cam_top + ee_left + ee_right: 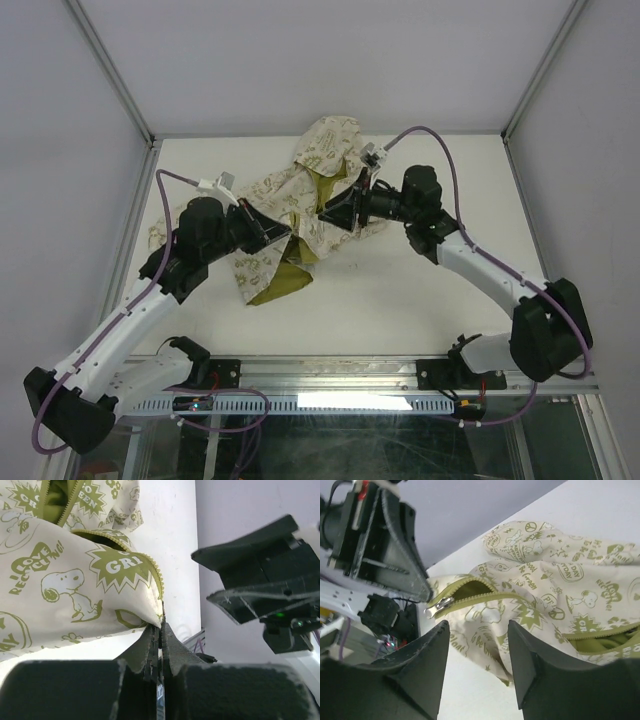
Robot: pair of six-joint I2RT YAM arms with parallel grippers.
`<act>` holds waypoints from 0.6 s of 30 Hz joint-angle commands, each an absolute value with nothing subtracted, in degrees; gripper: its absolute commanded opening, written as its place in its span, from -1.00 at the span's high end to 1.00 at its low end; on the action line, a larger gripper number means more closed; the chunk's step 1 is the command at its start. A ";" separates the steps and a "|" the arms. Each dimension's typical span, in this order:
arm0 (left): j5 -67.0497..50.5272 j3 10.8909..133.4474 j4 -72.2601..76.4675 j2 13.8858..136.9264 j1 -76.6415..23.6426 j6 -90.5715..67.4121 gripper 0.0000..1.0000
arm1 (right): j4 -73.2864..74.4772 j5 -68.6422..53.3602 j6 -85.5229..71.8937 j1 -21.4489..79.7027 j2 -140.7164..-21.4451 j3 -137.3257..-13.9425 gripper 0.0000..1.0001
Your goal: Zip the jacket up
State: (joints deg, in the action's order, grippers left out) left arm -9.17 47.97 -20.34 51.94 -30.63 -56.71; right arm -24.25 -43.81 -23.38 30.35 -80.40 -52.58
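Jacket [287,190] is lying crumpled mid-table, toward the far side, its front open and olive lining showing. Zipper pull [438,607] is sitting at the low end of the teeth, just beside the left gripper [161,630]. That gripper is pinching together on the jacket's bottom edge at the zipper foot. Right gripper [479,630] is hovering, jaws apart, holding nothing, with the pull just ahead of them. Step in hand looks like catching the pull. The fingers want to be closing squarely on the tab alone while the left is anchoring the hem, or fabric may bunch. Counting: one jacket, one pull, two grippers, one table [420,290].
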 commanded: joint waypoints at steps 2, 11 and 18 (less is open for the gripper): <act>-13.21 55.11 -28.01 54.05 -30.10 -53.83 1.00 | -5.21 -40.71 4.71 33.75 -71.44 -57.48 -0.05; -16.66 57.46 -29.85 55.73 -30.12 -53.26 1.00 | -1.27 -31.43 15.22 43.40 -70.02 -58.05 -0.01; -17.27 57.65 -29.93 56.35 -30.14 -53.79 1.00 | -4.48 -27.34 16.43 47.75 -72.03 -57.92 -0.01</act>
